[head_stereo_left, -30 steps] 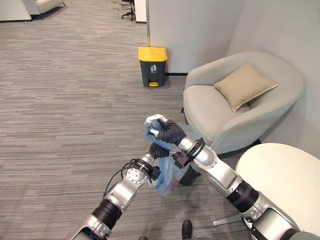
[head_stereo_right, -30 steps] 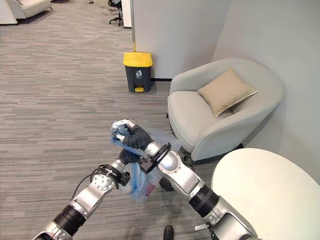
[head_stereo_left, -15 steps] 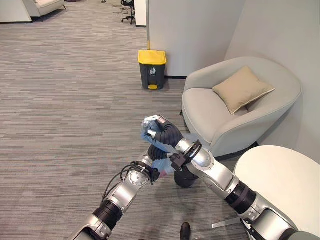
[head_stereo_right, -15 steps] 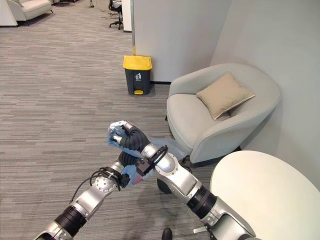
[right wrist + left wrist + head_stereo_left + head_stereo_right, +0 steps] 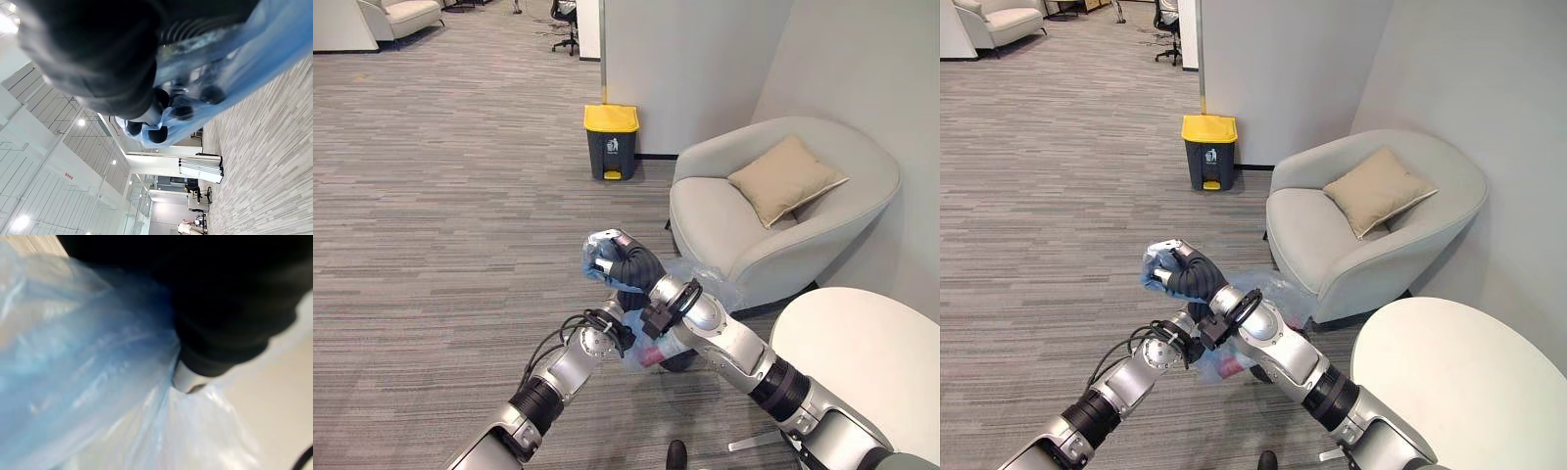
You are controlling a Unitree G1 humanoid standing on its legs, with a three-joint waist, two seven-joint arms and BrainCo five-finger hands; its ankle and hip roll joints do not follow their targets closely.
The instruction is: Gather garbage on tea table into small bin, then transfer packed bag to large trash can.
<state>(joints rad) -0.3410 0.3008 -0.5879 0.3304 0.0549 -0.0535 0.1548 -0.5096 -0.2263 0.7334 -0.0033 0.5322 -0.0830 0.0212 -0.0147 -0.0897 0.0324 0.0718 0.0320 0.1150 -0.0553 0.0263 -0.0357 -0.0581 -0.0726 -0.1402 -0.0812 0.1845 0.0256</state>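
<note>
Both arms drew in, the right hand (image 5: 612, 259) clenched on the blue bag (image 5: 646, 343), left hand's grip untellable; carrying to the yellow-lidded can (image 5: 611, 142) came next.

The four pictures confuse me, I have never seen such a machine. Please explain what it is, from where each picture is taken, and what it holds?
It is a humanoid robot with two silver-grey arms ending in hands. The two wide pictures come from a stereo camera on its head, looking down; the two close ones come from a camera on each wrist. The right hand is raised with its fingers curled round the bunched top of a thin blue plastic bag. The left hand is just beneath it against the bag; its fingers are hidden. The bag hangs between the arms with something reddish inside. Ahead on the carpet stands a dark trash can with a yellow lid. A grey armchair with a tan cushion and a round pale table stand to the robot's right.
</note>
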